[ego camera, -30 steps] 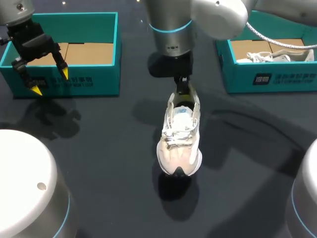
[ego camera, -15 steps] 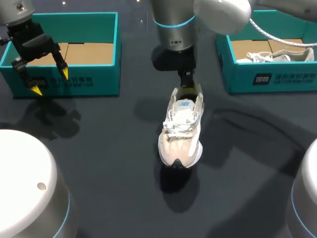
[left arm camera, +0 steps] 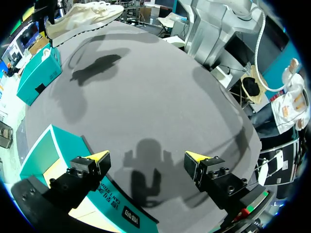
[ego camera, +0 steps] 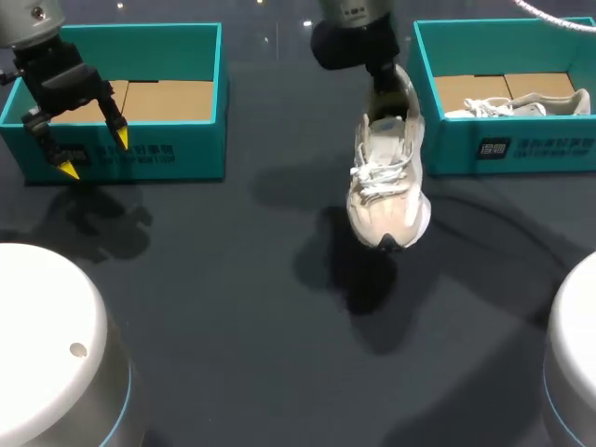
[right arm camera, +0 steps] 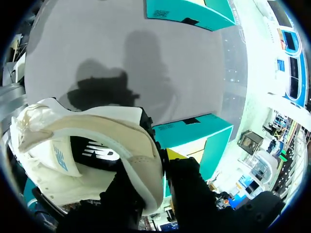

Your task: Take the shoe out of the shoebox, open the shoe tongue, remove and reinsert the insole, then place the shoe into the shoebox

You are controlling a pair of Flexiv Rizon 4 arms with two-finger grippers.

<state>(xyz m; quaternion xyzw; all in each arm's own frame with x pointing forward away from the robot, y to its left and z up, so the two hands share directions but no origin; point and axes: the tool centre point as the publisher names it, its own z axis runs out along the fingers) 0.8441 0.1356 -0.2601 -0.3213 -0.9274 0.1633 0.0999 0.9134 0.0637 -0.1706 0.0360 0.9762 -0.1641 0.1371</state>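
A cream and white shoe (ego camera: pixel 386 182) hangs toe-down above the table, casting a shadow on the dark surface beside the right shoebox (ego camera: pixel 447 149). My right gripper (ego camera: pixel 384 76) is shut on its heel collar. In the right wrist view the shoe (right arm camera: pixel 87 141) fills the foreground and the gripper (right arm camera: pixel 156 160) pinches the collar, one finger inside the shoe and one yellow tip outside. My left gripper (ego camera: pixel 95 154) hovers open at the front of the left teal shoebox (ego camera: pixel 172 154). In its own view that gripper (left arm camera: pixel 147 158) holds nothing, and the shoe (left arm camera: pixel 82 19) is far ahead.
The right shoebox holds a second white shoe (ego camera: pixel 517 102) on its cardboard floor. The left shoebox (left arm camera: pixel 48 155) lies under my left fingers, its brown floor bare. Two round white arm bases (ego camera: pixel 51 354) stand at the near corners of the table.
My right arm has lifted the shoe and carried it back and to the right, up to the right shoebox. The left arm has not moved.
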